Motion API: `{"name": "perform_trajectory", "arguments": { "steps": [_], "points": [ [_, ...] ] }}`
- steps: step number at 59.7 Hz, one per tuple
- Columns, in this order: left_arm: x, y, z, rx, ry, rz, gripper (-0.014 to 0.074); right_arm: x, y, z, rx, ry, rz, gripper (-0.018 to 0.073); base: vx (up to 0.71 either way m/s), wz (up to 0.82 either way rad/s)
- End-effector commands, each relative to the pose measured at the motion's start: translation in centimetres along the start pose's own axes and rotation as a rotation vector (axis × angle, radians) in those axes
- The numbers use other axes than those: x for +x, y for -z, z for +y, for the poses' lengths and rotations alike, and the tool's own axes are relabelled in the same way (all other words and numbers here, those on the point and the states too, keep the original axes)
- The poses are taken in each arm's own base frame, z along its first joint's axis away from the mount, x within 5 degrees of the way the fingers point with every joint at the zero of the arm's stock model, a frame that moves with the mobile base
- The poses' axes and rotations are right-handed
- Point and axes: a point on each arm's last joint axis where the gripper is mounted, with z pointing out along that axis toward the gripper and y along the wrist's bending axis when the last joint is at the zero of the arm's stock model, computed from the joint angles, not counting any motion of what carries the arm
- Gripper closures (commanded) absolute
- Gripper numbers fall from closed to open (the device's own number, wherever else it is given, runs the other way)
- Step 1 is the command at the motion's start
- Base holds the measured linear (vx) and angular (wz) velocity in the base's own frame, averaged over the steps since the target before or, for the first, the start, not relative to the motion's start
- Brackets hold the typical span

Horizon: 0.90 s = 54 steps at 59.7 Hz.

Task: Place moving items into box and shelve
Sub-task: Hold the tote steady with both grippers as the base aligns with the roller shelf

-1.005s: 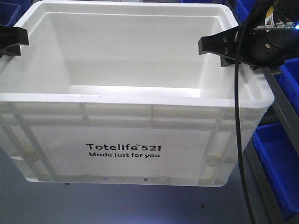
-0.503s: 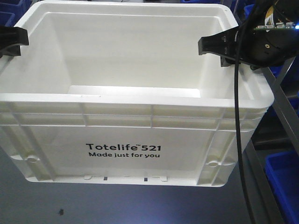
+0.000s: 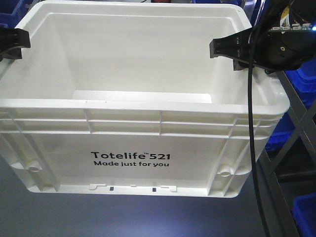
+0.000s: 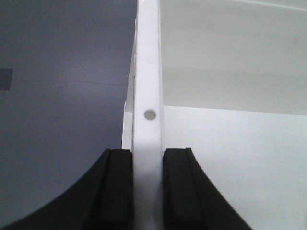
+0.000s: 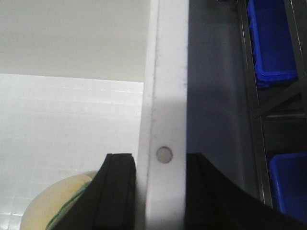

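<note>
Grips the white box [image 3: 148,106] by its two side rims, one arm on each. Carries black print on the near wall: "Totelife 521 Made just for you".

On the left, pinches the ribbed rim [image 4: 148,72] with the left gripper [image 4: 147,187]: jaws narrowed to the thickness of the plastic, one black pad pressed on the outer face, the other on the inner face, just below a small round hole in the rim. From the front view, shows only the black tip of the left gripper [image 3: 12,42] at the picture's edge.

On the right, clamps the opposite rim [image 5: 168,72] in the same way with the right gripper [image 5: 160,191], jaws tight against both faces, beside another small hole. From the front, reaches in over the rim with the right gripper [image 3: 232,49], with a black cable [image 3: 251,123] hanging down across the box's right corner.

Inside, on the box floor close to the right wall, holds a pale yellow plush fruit [image 5: 53,201] with a green patch, partly hidden behind the inner pad.

Outside to the right, shows blue bins [image 3: 306,84] on a grey metal shelf frame [image 3: 296,113]; below the box, grey floor [image 3: 123,217].
</note>
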Motion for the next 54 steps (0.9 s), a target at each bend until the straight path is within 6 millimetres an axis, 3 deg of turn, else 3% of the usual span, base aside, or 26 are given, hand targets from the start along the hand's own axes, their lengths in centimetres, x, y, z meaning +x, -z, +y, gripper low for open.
{"name": "perform_trajectory", "arguments": {
  "steps": [1,27,54],
  "points": [
    [-2.02,2.45,-0.13,0.044,-0.017,-0.207,0.0438,-1.5,2.52,-1.29,0.026,0.025,-0.179,0.0423,0.31,0.01],
    [-2.02,2.42,-0.14,0.043,-0.017,-0.206,0.0438,-1.5,2.52,-1.29,0.026,0.025,-0.179,0.0423,0.27,0.12],
    [-2.02,2.42,-0.14,0.043,-0.017,-0.206,0.0438,-1.5,2.52,-1.29,0.026,0.025,-0.179,0.0423,0.18,0.42]
  ]
}}
